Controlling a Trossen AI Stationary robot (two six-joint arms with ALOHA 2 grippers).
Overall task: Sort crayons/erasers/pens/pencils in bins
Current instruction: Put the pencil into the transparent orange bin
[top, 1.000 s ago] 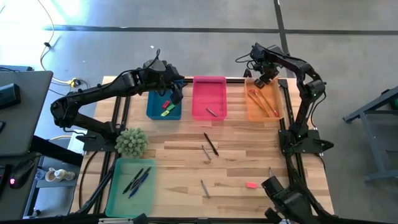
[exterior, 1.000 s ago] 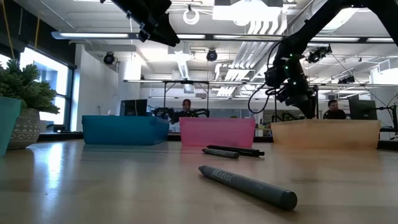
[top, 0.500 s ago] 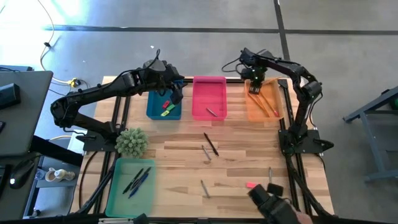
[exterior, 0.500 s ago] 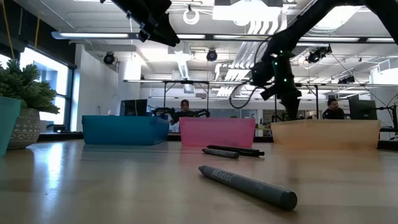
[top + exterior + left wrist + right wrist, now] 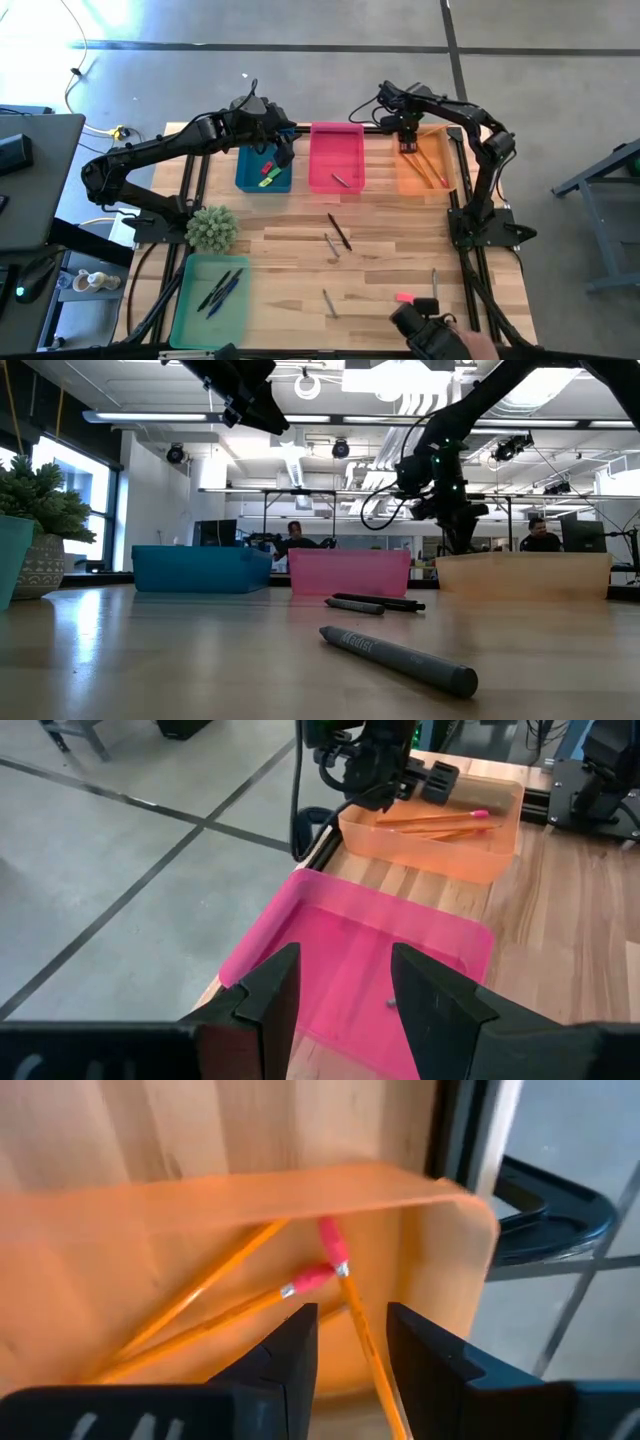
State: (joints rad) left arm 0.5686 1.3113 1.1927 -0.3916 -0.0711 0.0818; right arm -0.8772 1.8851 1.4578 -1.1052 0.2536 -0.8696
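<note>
**Right gripper empty over orange bin; loose items left on table**

Right gripper (image 5: pixel 407 128): fingers apart, nothing between them, hovering over the far end of the orange bin (image 5: pixel 447 160) at upper right of the high view. Its wrist view looks straight down on the pencils (image 5: pixel 240 1310) lying in that bin.

Risks, as I judge them:
- Gripper sits low above the bin. A sideways move toward the table centre could clip the bin wall or drag the pencils about.
- The crayon (image 5: pixel 328 303) and the pink eraser (image 5: pixel 404 297) lie at lower centre, close to the dark object (image 5: pixel 425 328) at the bottom edge; a reach there could collide with it.
- A pen (image 5: pixel 339 231) and a second crayon (image 5: pixel 330 244) lie almost touching at mid-table; a grasp on one may nudge or catch the other.

Left gripper (image 5: pixel 283 150): fingers apart and empty, held above the blue bin (image 5: pixel 248 180), which holds erasers (image 5: pixel 267 174). Its wrist view looks across the pink bin (image 5: pixel 330 955).

Pose: right arm rises from its base at right, elbow high, forearm reaching back toward upper centre. Left arm stretches from left across to the blue bin. Green bin (image 5: pixel 190 310), lower left, holds pens.
</note>
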